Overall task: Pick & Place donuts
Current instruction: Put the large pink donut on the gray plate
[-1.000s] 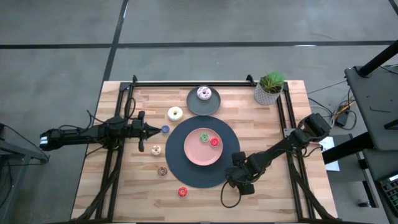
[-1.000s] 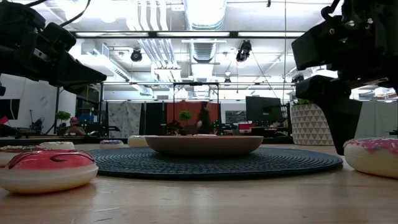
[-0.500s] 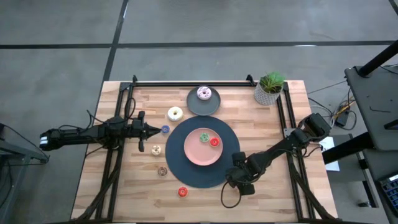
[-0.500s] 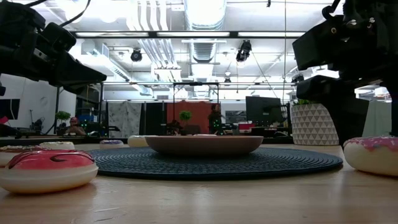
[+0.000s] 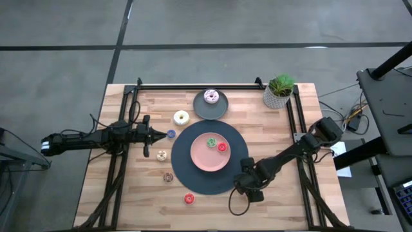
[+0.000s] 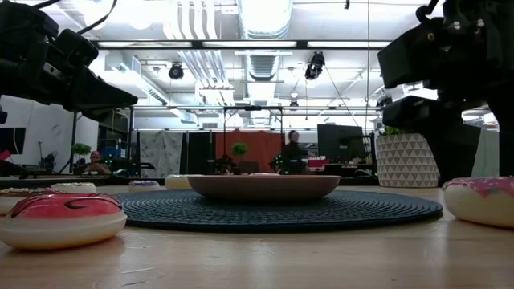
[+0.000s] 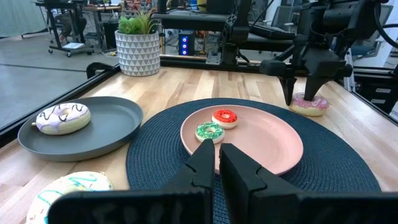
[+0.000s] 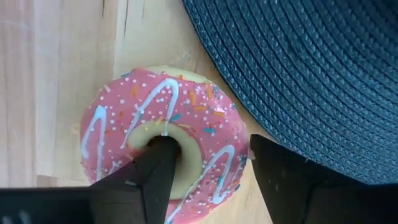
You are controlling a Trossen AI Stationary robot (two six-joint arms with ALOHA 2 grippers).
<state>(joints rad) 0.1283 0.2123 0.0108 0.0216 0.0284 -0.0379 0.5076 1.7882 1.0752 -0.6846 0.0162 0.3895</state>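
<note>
The pink donut (image 8: 165, 155) is hidden under the right gripper (image 5: 248, 185) in the high view, where only the dark wrist is seen at the edge of the round dark mat (image 5: 199, 185). The right wrist view fills that gap: one finger (image 8: 158, 171) is set down into the donut's hole and the other finger stands just outside its rim, beside the mat's edge, so the ring's wall lies between partly open jaws; whether the pads already press it cannot be told. In the left wrist view the same donut (image 7: 309, 104) is seen resting on the wooden table (image 7: 186, 81), just off the mat, under the right gripper. The low view shows it lying flat on the table (image 6: 485, 198). The left gripper (image 7: 215, 163) is seen with its fingers pressed together, empty, held above the table's left side. On the pink plate (image 5: 203, 158) a green donut (image 5: 211, 142) and a red donut (image 5: 222, 147) are seen; a lavender one (image 5: 210, 96) with dark drizzled lines lies on the grey plate (image 5: 205, 111).
</note>
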